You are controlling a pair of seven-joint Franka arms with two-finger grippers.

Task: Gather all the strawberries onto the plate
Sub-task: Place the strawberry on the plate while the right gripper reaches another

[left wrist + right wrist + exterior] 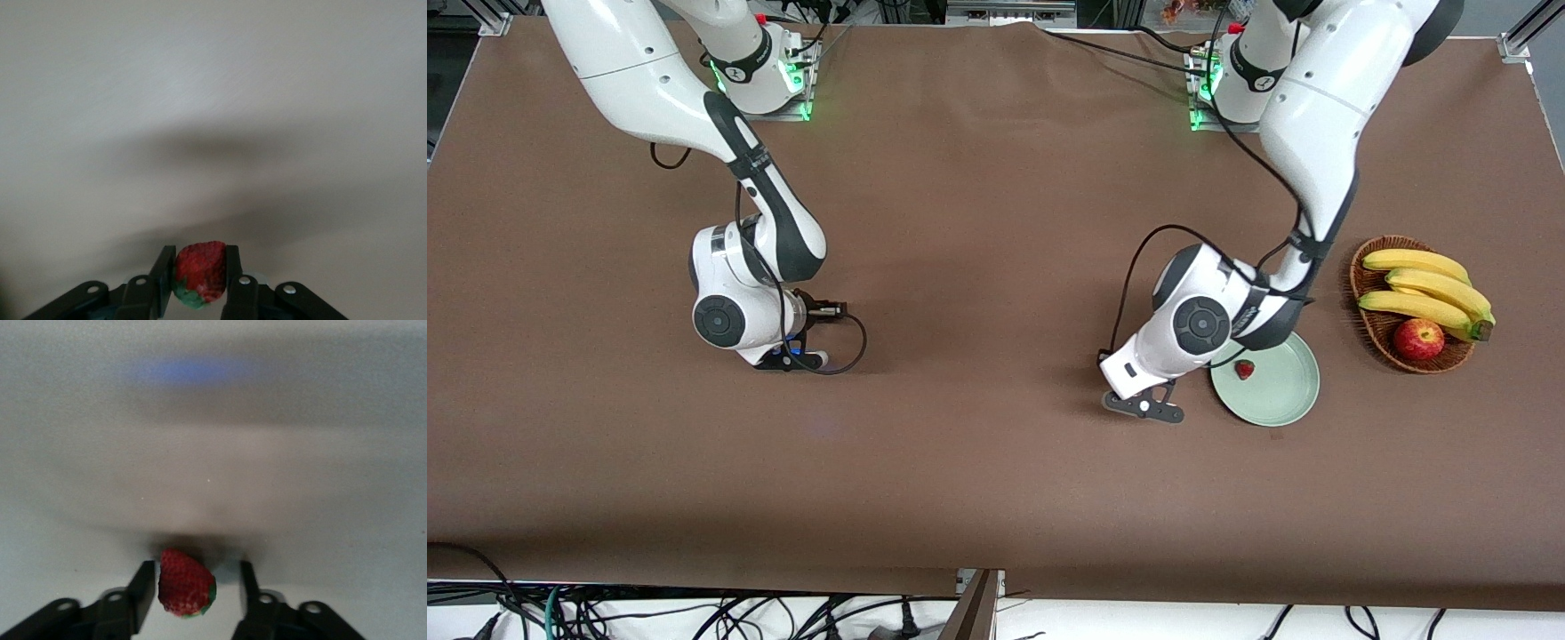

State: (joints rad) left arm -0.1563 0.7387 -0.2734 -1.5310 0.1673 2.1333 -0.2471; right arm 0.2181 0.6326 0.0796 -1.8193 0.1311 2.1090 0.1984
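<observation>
brown cloth covers the table (978, 462); a basket (1369, 333) of bananas (1427, 289) and an apple (1419, 339) sits at the left arm's end. one strawberry (1244, 370) is already on the plate (1285, 396), which lies just beside the basket. the left gripper (200, 283) is a little above the cloth beside the plate, clamped on a second strawberry (200, 270), pads against its flanks. the right gripper (193, 600) is low at the right arm's end; a third strawberry (185, 583) sits between its fingers, one pad touching, a gap at the other, so no grip is confirmed. berries are judged light, soft and easily bruised; gentle hold across the widest part is advised.
</observation>
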